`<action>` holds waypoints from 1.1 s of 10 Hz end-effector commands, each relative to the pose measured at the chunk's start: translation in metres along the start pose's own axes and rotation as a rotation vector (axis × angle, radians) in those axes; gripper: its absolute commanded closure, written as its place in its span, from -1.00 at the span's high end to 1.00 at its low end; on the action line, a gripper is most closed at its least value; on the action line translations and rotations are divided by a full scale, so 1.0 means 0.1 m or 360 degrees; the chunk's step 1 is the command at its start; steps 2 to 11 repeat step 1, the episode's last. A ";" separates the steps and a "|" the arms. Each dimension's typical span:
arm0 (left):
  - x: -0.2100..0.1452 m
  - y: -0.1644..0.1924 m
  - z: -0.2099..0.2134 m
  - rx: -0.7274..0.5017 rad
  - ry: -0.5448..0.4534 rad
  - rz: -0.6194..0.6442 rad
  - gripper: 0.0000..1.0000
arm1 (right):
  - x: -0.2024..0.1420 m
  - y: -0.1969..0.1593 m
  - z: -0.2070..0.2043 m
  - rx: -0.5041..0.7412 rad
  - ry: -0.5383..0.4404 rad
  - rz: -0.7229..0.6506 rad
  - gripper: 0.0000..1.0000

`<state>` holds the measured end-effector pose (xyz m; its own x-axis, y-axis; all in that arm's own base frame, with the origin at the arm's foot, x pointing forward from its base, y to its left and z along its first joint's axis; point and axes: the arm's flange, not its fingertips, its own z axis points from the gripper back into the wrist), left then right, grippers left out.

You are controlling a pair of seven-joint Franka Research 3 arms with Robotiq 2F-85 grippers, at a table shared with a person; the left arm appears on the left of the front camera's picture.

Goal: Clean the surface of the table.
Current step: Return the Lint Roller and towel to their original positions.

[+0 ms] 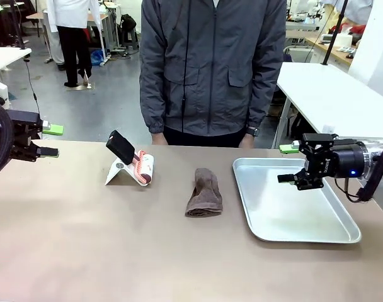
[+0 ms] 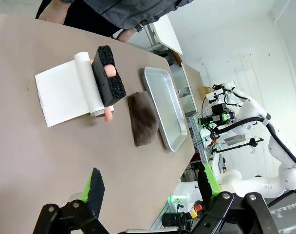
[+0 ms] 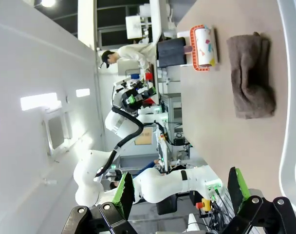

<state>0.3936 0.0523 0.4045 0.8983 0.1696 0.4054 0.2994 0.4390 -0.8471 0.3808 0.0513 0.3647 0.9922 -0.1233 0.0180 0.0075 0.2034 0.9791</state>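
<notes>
Brown cloth [image 1: 204, 192] lies mid-desk [image 1: 84, 251], ready for wiping; left end effector [image 1: 45, 139] and right end effector [image 1: 291, 164] flank it, both released.

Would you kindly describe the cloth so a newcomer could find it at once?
Look at the brown table, near its middle. Between the silver tray and the lint roller on its white stand lies the cloth: a dark brown, bunched-up towel, the one soft thing there.

White arms; black claws [image 1: 291, 165], green pads; blue light, possibly indicator, on right wrist.
</notes>
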 end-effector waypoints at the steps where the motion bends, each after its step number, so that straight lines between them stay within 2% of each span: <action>1: -0.04 -0.01 0.00 0.0009 -0.0011 0.0006 1.00 | 0.00 0.05 0.04 -0.0023 0.0001 -0.0014 1.00; 11: -0.04 -0.01 0.00 0.0009 -0.0011 0.0006 1.00 | 0.00 0.05 0.04 -0.0023 0.0001 -0.0014 1.00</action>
